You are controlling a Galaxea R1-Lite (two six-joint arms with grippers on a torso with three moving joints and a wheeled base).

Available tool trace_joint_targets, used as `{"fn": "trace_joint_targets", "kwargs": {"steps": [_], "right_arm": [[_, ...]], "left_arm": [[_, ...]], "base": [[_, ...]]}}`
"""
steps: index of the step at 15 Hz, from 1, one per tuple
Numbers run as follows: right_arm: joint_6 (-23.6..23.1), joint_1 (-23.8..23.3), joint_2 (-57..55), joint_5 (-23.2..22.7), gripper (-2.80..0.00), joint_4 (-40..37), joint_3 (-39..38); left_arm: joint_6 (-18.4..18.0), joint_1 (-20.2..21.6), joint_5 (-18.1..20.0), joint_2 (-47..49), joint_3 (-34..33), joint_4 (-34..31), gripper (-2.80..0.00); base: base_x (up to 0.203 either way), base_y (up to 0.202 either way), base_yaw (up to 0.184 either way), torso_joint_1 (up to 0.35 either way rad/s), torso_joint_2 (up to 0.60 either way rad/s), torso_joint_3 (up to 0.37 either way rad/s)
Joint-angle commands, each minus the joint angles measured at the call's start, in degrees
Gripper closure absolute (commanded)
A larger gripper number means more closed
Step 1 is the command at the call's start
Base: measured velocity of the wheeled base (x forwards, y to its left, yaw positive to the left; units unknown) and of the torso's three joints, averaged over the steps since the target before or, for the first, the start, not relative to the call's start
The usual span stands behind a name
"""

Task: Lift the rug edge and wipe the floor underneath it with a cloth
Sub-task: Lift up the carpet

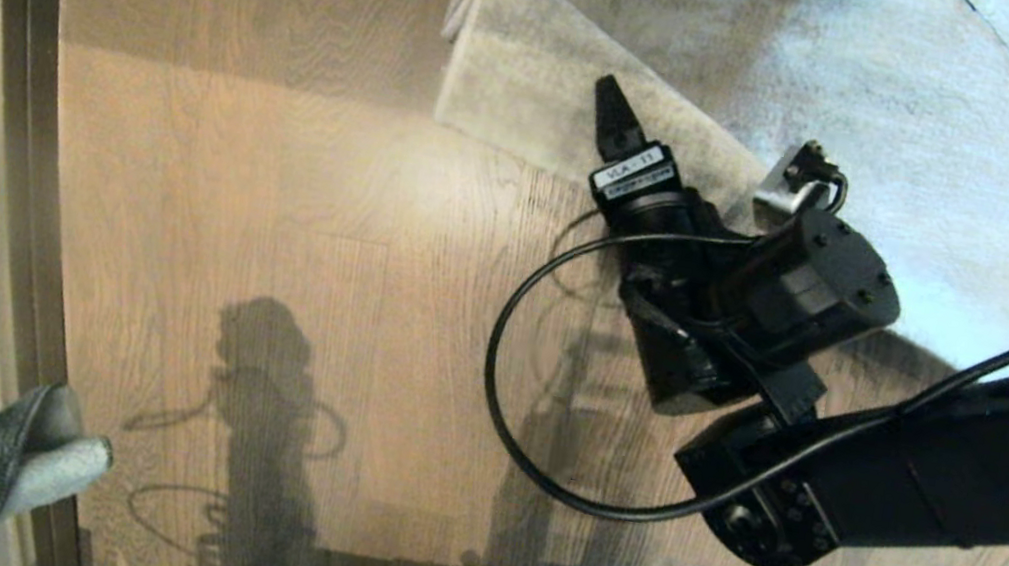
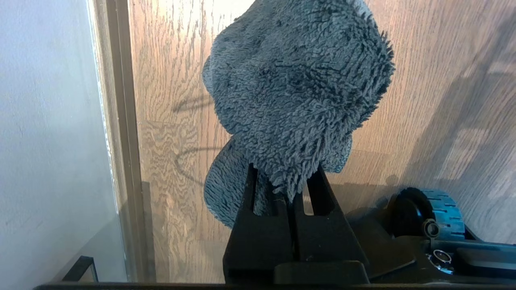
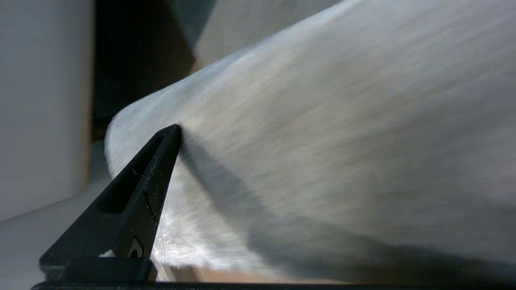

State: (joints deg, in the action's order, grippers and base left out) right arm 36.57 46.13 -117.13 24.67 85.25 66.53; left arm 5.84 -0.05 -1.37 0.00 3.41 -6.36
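You are on the lifting step, and the wiping has not begun. The rug edge [image 1: 534,95] lies folded back at the rug's near-left corner, cream underside up, with bare floor [image 1: 297,189] in front of it. Your right gripper [image 1: 665,162] sits over that fold with its jaws spread wide. One finger [image 3: 149,189] rests against the pile and nothing is held, so the flap looks to be lying by its own crease. Your left gripper [image 2: 284,189] hangs high above the floor by the skirting, well apart from the rug, with its fingers pinching the cloth [image 2: 298,84].

Next, I judge, close the right jaws on the flap and raise it. Then bring the cloth across to the floor beside the fold.
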Motion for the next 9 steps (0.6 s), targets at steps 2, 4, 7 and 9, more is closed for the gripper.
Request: {"fn": "trace_joint_targets", "kwargs": {"steps": [2, 4, 7, 9], "right_arm": [[0.17, 1.64, -2.1, 0.25, -2.8, 1.16, 0.53], [0.17, 1.69, -3.53, 0.2, -2.8, 2.41, 0.3], [0.77, 1.59, -4.39, 0.02, -2.8, 2.55, 0.31], [1.22, 1.59, -5.06, -0.15, -2.8, 2.55, 0.45]], "left_arm": [[0.05, -0.07, -0.04, 0.0, 0.01, -0.05, 0.0], [0.12, -0.05, -0.04, 0.0, 0.01, -0.05, 0.0], [0.05, -0.09, -0.04, 0.0, 0.01, -0.05, 0.0], [0.05, -0.04, -0.04, 0.0, 0.01, -0.05, 0.0]], "base": [[0.0, 0.0, 0.0, 0.0, 0.0, 0.0], [0.0, 0.0, 0.0, 0.0, 0.0, 0.0], [0.0, 0.0, 0.0, 0.0, 0.0, 0.0], [0.0, 0.0, 0.0, 0.0, 0.0, 0.0]]}}
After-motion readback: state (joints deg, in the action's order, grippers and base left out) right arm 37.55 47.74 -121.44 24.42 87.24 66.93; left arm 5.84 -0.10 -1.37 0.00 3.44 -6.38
